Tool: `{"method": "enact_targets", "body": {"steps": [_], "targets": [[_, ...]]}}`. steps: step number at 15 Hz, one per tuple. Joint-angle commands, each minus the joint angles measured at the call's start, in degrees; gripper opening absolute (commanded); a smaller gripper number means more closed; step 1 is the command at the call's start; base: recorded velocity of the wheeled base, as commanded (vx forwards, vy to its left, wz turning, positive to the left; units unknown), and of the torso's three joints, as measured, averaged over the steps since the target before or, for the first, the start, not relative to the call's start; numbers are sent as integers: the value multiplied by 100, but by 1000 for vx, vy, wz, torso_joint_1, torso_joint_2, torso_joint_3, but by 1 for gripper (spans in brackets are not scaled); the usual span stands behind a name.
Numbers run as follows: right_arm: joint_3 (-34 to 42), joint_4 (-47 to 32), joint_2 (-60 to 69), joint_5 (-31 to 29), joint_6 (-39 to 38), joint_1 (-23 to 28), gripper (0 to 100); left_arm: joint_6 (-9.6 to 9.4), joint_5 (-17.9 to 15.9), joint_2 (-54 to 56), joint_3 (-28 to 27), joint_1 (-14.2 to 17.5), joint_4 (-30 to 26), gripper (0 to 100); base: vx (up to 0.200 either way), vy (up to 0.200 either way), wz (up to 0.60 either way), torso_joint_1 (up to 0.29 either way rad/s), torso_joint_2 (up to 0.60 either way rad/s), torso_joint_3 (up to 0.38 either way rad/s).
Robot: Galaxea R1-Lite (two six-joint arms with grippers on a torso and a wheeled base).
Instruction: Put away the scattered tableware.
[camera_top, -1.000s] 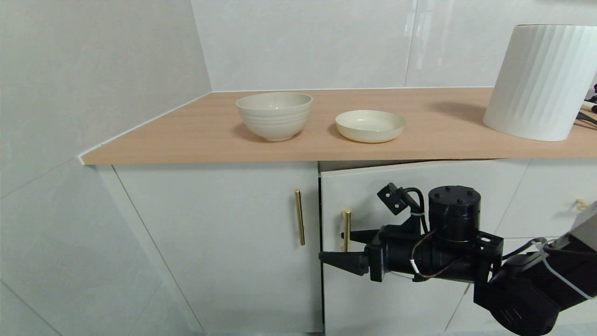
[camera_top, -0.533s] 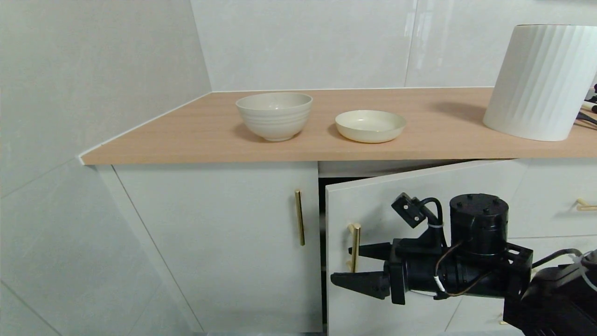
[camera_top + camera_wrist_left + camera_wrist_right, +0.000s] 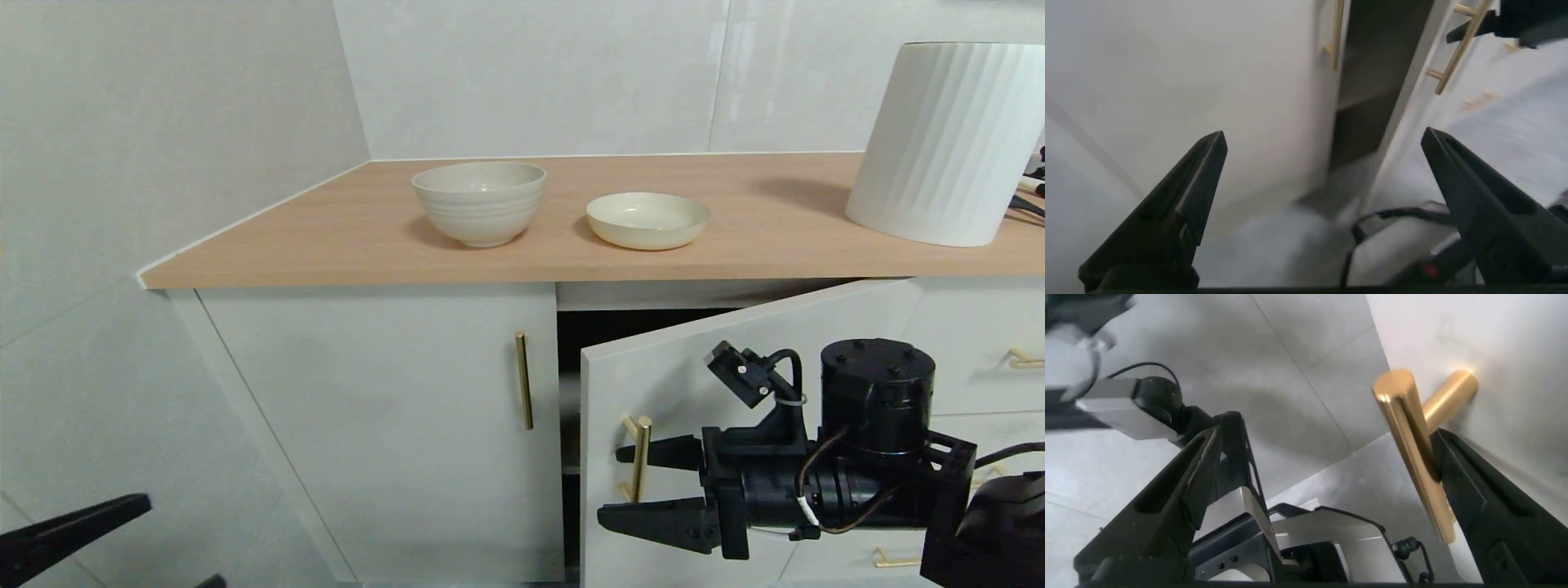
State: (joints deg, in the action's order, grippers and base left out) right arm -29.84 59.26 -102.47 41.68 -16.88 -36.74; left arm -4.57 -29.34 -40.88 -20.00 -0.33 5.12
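A light wooden surface [image 3: 326, 237] runs across the upper half of the frame, from a corner at upper left to the right edge. Left of centre on it stands a cream ribbed ceramic bowl [image 3: 479, 202], upright. Near it on the right, not touching, sits a shallow pale-yellow dish [image 3: 647, 220], also upright. At the upper right a tall white fluted cylinder [image 3: 947, 143] stands on the surface, with small dark items [image 3: 1030, 192], too cut off to identify, beside it at the frame's right edge.

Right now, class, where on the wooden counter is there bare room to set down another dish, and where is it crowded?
Bare counter lies between the left wall and the bowl, between the shallow dish and the white ribbed container, and behind both dishes up to the back wall. Tightest: the gap between bowl and dish.
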Motion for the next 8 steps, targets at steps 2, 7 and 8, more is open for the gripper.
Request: {"method": "enact_targets", "body": {"steps": [2, 7, 8], "targets": [[14, 7, 78, -2, 1, 0, 100, 70, -274, -2399, -206, -609, 885, 100, 0, 0, 0, 0, 0, 0], [49, 7, 87, -2, 10, 0, 100, 457, -256, -3348, -654, -1575, 1413, 0, 0, 0, 0, 0, 0, 0], [57, 7, 78, -2, 10, 0, 100, 563, -265, -3568, -777, -1734, 1545, 0, 0, 0, 0, 0, 0, 0]]}}
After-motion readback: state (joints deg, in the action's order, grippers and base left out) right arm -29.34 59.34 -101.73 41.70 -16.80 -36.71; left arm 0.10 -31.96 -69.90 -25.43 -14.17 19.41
